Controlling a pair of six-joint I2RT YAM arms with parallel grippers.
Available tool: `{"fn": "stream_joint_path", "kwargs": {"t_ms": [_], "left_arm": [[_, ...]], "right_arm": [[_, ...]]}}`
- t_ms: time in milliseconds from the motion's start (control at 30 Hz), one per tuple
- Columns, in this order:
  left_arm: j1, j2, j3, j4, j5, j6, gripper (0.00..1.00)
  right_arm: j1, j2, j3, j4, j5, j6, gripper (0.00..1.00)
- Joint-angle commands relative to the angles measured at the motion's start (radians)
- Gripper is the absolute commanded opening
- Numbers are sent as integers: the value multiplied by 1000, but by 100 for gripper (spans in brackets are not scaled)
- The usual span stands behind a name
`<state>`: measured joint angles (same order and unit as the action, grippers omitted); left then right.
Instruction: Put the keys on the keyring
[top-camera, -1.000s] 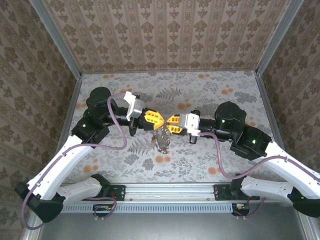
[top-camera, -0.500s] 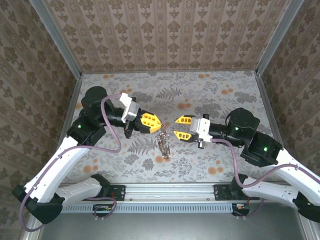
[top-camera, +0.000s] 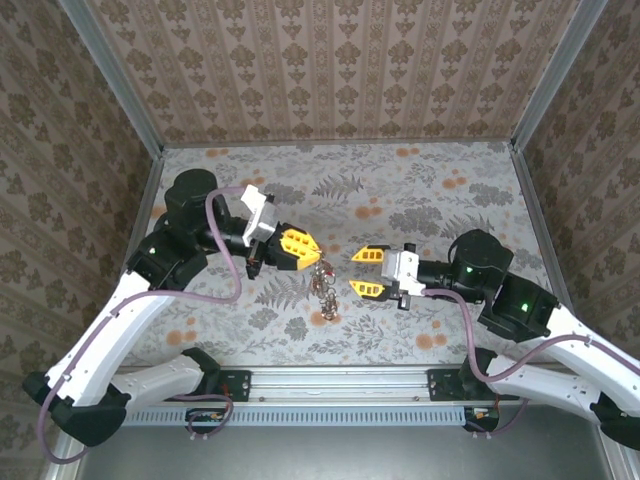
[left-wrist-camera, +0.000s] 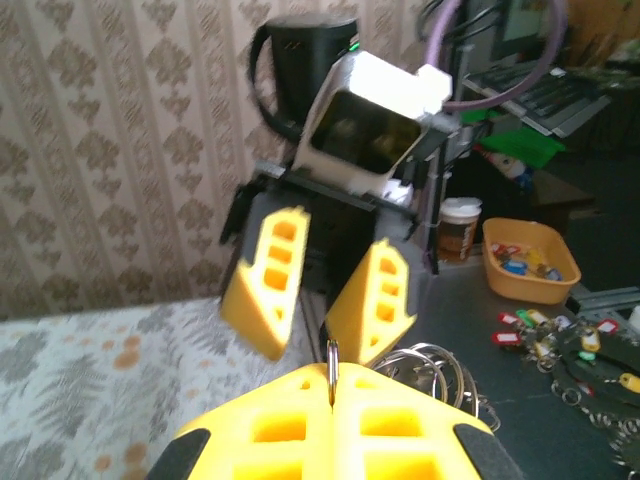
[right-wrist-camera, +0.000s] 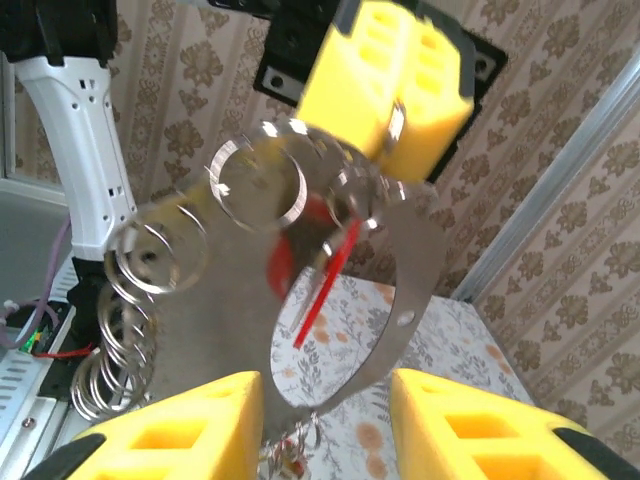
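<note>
— As far as you can see from there, is there room to move around those arms?
— Plenty. The flowered table (top-camera: 400, 190) lies bare toward the back wall (top-camera: 340, 70). Walls close three sides and a metal rail (top-camera: 340, 385) runs along the near edge. Both grippers sit mid-table, well off every edge.
— Anything in the way?
— Only the bunch, hanging between them. The left gripper (top-camera: 300, 247) has its yellow fingers pressed tight together on the top of the keyring (top-camera: 325, 283). It dangles below with a clutter of spare wire rings (right-wrist-camera: 135, 330).
— And the keys?
— From the right wrist, the keys (right-wrist-camera: 290, 255) show as a red smear inside the grey band. They're probably hanging from it, but it's too blurred to say whether both are there.
— The other hand?
— The right gripper (top-camera: 368, 272) stands part-open, holding nothing, just beside the bunch with a clear gap. A second ago the two were tip to tip over it. The right has since backed away and spread its jaws.
</note>
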<state>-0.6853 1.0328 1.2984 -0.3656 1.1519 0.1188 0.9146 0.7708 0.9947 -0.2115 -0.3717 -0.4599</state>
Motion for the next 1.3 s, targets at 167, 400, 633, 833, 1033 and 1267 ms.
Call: {"fn": "stream_joint_path", "kwargs": {"t_ms": [167, 400, 633, 833, 1033, 1267], "left_arm": [[1, 51, 24, -202, -408, 93, 0], [-22, 114, -88, -216, -624, 24, 0], [-51, 213, -127, -248, -724, 1, 0], [-39, 414, -41, -226, -742, -6, 0], [-28, 659, 116, -212, -731, 12, 0], [-28, 908, 241, -171, -705, -53, 0]], "right_arm": [[2, -30, -81, 43, 359, 109, 51], [-78, -25, -180, 67, 495, 253, 100], [-207, 27, -239, 116, 480, 367, 100], [-314, 89, -252, 124, 473, 441, 100], [-389, 95, -291, 143, 453, 480, 100], [-480, 111, -381, 220, 418, 527, 100]]}}
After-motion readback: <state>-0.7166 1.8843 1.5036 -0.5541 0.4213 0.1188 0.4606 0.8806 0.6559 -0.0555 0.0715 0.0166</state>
